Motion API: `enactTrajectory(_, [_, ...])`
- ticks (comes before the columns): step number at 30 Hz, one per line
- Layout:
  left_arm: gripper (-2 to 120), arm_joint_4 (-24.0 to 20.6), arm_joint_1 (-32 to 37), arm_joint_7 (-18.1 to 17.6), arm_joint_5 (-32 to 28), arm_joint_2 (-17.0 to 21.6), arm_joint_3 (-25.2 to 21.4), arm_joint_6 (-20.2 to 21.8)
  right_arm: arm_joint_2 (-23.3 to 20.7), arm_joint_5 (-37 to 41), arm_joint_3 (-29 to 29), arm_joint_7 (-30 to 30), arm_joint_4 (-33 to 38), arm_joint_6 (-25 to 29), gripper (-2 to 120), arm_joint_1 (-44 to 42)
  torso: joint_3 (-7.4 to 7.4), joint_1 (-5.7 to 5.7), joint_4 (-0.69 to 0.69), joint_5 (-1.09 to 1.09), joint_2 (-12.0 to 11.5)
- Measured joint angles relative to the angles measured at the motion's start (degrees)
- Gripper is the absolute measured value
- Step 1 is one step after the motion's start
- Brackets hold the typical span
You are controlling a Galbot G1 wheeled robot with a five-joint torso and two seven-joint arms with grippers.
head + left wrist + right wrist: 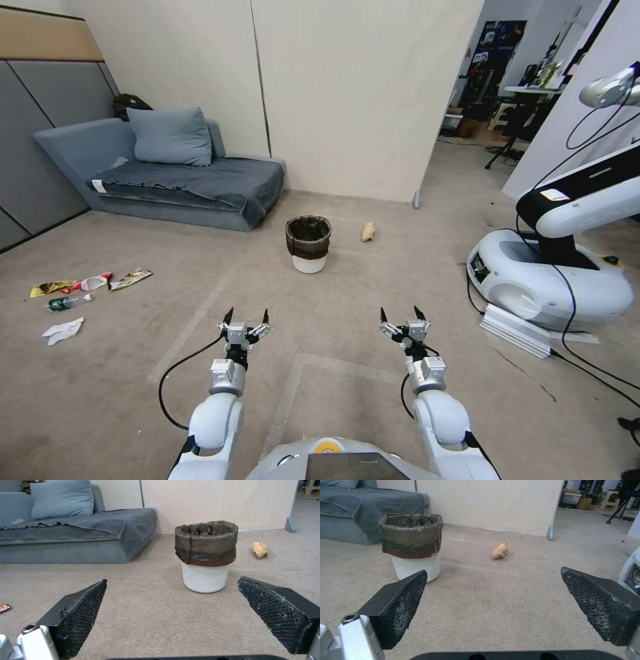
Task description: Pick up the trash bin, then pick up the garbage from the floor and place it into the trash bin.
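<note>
The trash bin (308,244) is standing upright on the carpet ahead, well apart from both grippers. The left gripper (246,316) and right gripper (402,313) are hovering above the floor with jaws spread wide, holding nothing. Recommended: close in squarely, then clamp the bin's rim without tipping it. Wrappers (90,283) are lying far left.

left pincer (247,316): spread wide, arm extended forward | right pincer (403,314): spread wide, arm extended forward
</note>
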Motion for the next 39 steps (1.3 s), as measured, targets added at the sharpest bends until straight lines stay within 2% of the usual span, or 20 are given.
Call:
enactTrajectory(11, [100, -0.1, 0.0, 0.0, 0.0, 0.0, 0.0, 0.0, 0.0, 0.0, 0.0, 0.0, 0.0, 0.0, 100, 0.0, 0.00, 0.00, 0.00, 0.00, 0.0])
enactTrajectory(15, [100, -1.8, 0.3, -0.7, 0.0, 0.1, 0.0, 1.5, 0.5, -0.7, 0.0, 0.2, 2.9, -0.2, 100, -1.3, 0.00, 0.00, 0.01, -0.01, 0.0])
enactTrajectory(18, [100, -8.0, 1.2, -3.1, 0.1, 0.4, 0.3, 7.1, 1.8, -2.6, 0.2, 0.8, 9.4, -0.6, 100, -4.2, 0.00, 0.00, 0.00, -0.01, 0.0])
enactTrajectory(19, [100, -8.0, 1.2, -3.1, 0.1, 0.4, 0.3, 7.1, 1.8, -2.6, 0.2, 0.8, 9.4, -0.6, 100, -4.2, 0.00, 0.00, 0.00, -0.01, 0.0])
enactTrajectory(21, [100, -13.1, 2.0, -5.0, 0.2, 0.6, 0.5, 11.6, 2.8, -4.1, 0.4, 1.3, 14.3, -1.0, 100, -6.3, 0.00, 0.00, 0.00, 0.00, 0.0])
enactTrajectory(22, [100, -13.1, 2.0, -5.0, 0.2, 0.6, 0.5, 11.6, 2.8, -4.1, 0.4, 1.3, 14.3, -1.0, 100, -6.3, 0.00, 0.00, 0.00, 0.00, 0.0])
enactTrajectory(24, [100, -17.6, 2.6, -6.8, 0.4, 0.8, 0.6, 15.7, 3.7, -5.4, 0.5, 1.7, 18.8, -1.3, 100, -8.3, 0.00, 0.00, 0.00, 0.00, 0.0])
enactTrajectory(25, [100, -17.6, 2.6, -6.8, 0.4, 0.8, 0.6, 15.7, 3.7, -5.4, 0.5, 1.7, 18.8, -1.3, 100, -8.3, 0.00, 0.00, 0.00, 0.00, 0.0])
enactTrajectory(28, [100, -23.5, 3.5, -9.1, 0.5, 1.1, 0.9, 21.0, 4.9, -7.2, 0.7, 2.3, 24.9, -1.8, 100, -11.0, 0.00, 0.00, 0.00, 0.00, 0.0])
enactTrajectory(29, [100, -23.5, 3.5, -9.1, 0.5, 1.1, 0.9, 21.0, 4.9, -7.2, 0.7, 2.3, 24.9, -1.8, 100, -11.0, 0.00, 0.00, 0.00, 0.00, 0.0])
enactTrajectory(32, [100, -28.6, 4.4, -11.4, 0.8, 1.4, 1.3, 26.2, 6.0, -8.8, 0.8, 2.9, 28.9, -2.2, 100, -13.5, -0.01, -0.01, 0.00, 0.01, 0.0])
enactTrajectory(35, [100, -29.2, 5.1, -12.1, 1.2, 1.1, 2.6, 28.2, 6.2, -9.3, 0.9, 3.0, 29.3, -2.3, 100, -14.2, -0.01, -0.01, 0.00, -0.02, 0.0])
enactTrajectory(39, [100, -29.3, 5.2, -12.4, 1.4, 1.0, 2.9, 28.3, 6.2, -9.2, 0.9, 3.0, 29.3, -2.1, 100, -14.3, -0.01, -0.01, 0.00, -0.01, 0.0])
